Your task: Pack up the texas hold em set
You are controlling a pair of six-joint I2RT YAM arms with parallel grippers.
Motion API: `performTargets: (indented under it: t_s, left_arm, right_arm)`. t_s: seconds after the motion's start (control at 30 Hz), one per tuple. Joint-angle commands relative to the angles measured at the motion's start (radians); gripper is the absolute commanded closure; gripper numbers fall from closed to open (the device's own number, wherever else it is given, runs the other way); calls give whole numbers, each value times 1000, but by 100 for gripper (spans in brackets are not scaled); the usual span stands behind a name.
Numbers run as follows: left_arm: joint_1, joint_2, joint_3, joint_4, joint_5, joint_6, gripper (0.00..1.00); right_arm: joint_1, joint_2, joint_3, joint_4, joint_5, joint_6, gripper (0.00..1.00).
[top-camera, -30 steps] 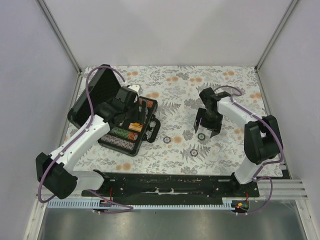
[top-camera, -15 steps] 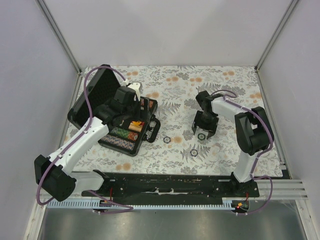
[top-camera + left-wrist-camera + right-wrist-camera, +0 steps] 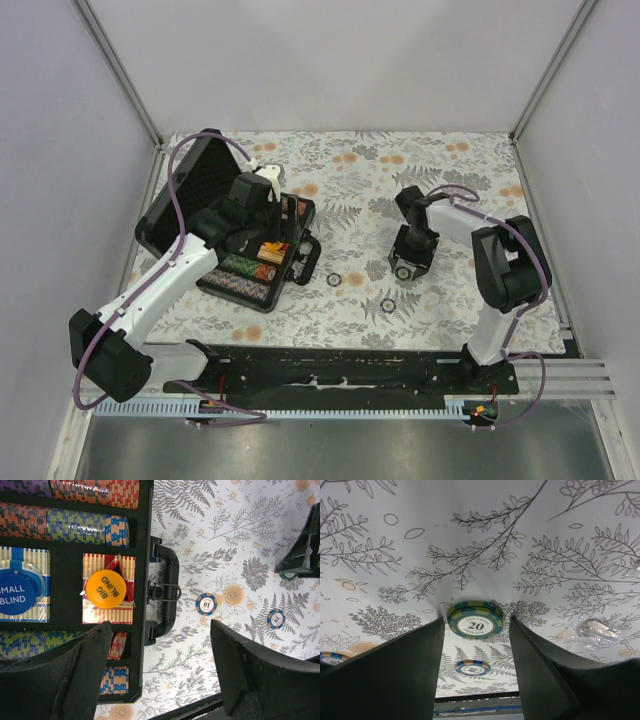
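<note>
The black briefcase (image 3: 255, 262) lies open at the left with its lid (image 3: 190, 190) raised. In the left wrist view it holds rows of chips (image 3: 85, 526), an orange BIG BLIND disc (image 3: 106, 587) on a small red triangle and a reddish card deck (image 3: 108, 612), and a blue SMALL BLIND disc (image 3: 15, 594). My left gripper (image 3: 262, 205) hovers open and empty above the case (image 3: 160, 627). My right gripper (image 3: 405, 262) stands on the cloth, open, its fingers (image 3: 420, 670) close on either side of a green "20" chip (image 3: 475, 620). Two loose chips (image 3: 334, 280) (image 3: 388, 304) lie nearby.
The case handle (image 3: 170, 587) points toward the loose chips (image 3: 206, 604) (image 3: 275, 618). The flowered cloth (image 3: 450, 170) lies flat at my right fingertips. A scrap of clear plastic (image 3: 592, 630) lies right of the "20" chip. A "10" chip (image 3: 472, 667) lies nearer the table's front edge.
My right gripper has come down over the "20" chip and its fingers have narrowed around it. My left gripper has shifted slightly over the case.
</note>
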Motion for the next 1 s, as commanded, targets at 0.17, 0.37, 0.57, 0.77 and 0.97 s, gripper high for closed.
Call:
performTargets:
  t_s: [0.17,0.37,0.57,0.77,0.97]
  left_arm:
    - [2,-3,9,26,32,-30,15]
    - [2,-5,-2,38,63,-46,16]
    - [1,-17,-42,93,155,-83,16]
    - [1,-13,-89,188,235,-155,16]
    - [-4,-4,-143,328,302,-214,16]
  right_arm:
    - [-5,24,-73,110,5,28,53]
    - [-5,23,-60,110,-24,28,67]
    - [-6,-37,-14,73,-47,26,69]
    - [-3,-121,54,33,-113,43,67]
    - [-6,-150,150,19,-194,83,67]
